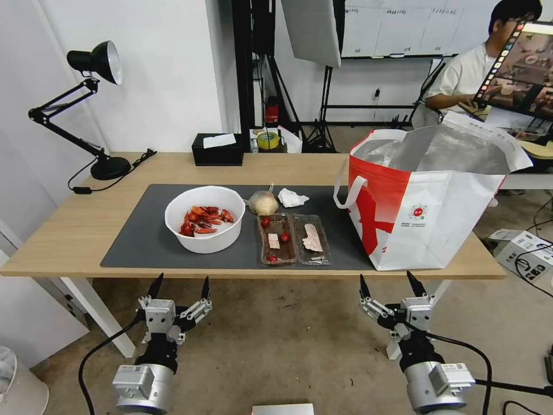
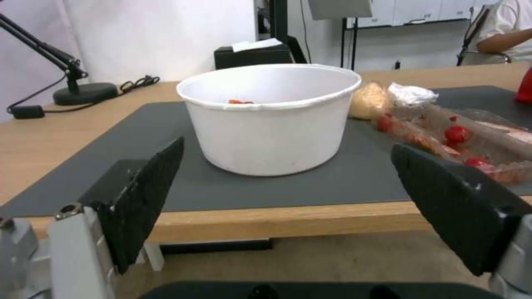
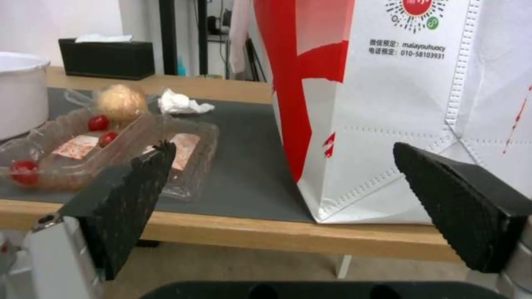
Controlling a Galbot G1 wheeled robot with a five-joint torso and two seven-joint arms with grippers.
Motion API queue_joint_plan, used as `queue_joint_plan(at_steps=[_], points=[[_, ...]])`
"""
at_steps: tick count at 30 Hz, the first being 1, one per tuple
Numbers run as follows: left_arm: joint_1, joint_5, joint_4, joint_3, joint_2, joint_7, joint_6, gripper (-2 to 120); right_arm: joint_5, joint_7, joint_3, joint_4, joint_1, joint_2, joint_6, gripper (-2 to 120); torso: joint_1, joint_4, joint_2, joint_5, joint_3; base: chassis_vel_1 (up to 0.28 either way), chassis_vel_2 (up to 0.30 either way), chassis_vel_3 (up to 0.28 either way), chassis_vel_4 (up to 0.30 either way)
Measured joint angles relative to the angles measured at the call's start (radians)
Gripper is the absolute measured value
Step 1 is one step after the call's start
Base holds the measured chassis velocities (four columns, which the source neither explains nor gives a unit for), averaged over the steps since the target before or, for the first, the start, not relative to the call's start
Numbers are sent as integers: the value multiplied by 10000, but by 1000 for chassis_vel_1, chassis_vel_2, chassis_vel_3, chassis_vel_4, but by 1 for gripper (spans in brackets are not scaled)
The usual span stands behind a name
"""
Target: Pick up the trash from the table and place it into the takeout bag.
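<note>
Tools, left (image 1: 180, 286) and right (image 1: 393, 284), both wide, empty, before table (image 1: 69, 230) edge.

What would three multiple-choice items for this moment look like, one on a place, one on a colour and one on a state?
1. Where does the takeout bag stand?
A. On the right end of the table
B. On the floor
C. Behind the desk lamp

2. What colour is the bowl that holds the crayfish shells?
A. Black
B. White
C. Blue

3. How is the clear plastic tray?
A. Shut
B. Lying open on the mat
C. Inside the bag

Key: 1 A, the bag stands at the table's right end, partly on the mat. 2 B, the bowl's wall and rim are white. 3 B, both halves lie flat, side by side, with cherry tomatoes in one.

The left gripper and right gripper hang open in front of the table's near edge.
</note>
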Motion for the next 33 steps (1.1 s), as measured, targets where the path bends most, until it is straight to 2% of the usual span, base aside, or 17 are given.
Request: queue_joint_plan(at_steps=[33], points=[[0, 0, 0, 0, 0, 0, 0, 100, 0, 0, 0, 0, 0, 0, 0, 100, 0, 0, 0, 0, 0, 0, 0, 0, 0]])
